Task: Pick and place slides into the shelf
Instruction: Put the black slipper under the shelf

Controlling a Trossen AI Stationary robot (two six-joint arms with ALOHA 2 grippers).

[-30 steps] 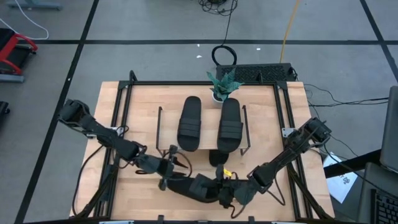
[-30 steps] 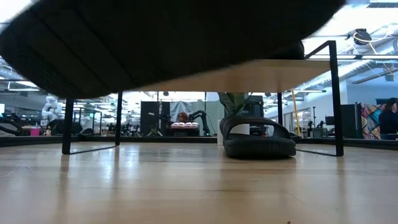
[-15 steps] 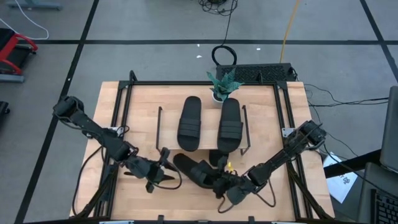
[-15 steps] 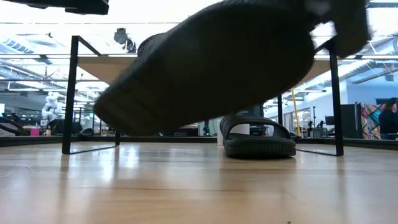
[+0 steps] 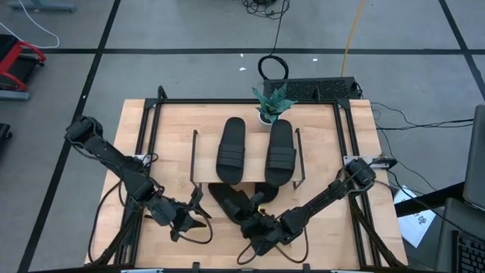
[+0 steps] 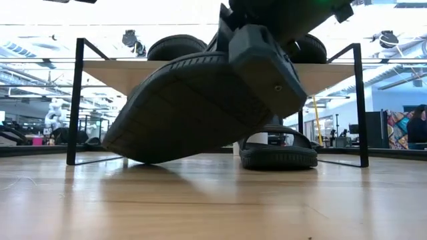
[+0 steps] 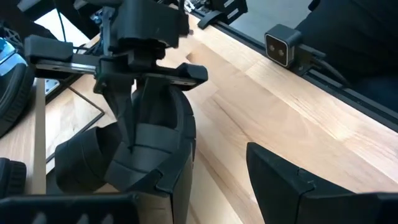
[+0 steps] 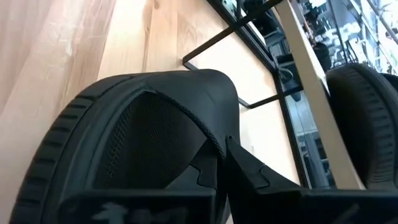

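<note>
The right tool (image 5: 254,227) is pinched on the ribbed strap of a black slip-on slide (image 5: 231,205), tilted at the front edge of the low wooden-topped wire shelf (image 5: 204,163). The left tool (image 5: 193,216) stands spread and empty beside it above the wooden counter (image 5: 170,125). Two matching slides (image 5: 231,148) lie on the shelf top.

Hidden and cropped items, current moment

Fourth slide (image 6: 278,155): under the shelf (image 5: 206,171) top board, unseen from above except a sliver. Right gripper (image 5: 256,221): fingertips buried in the held slide (image 5: 229,202) strap, contact obscured. Held slide: cropped by right wrist view edges. Left gripper (image 5: 191,214): fingers cut off at left wrist view's bottom.
</note>
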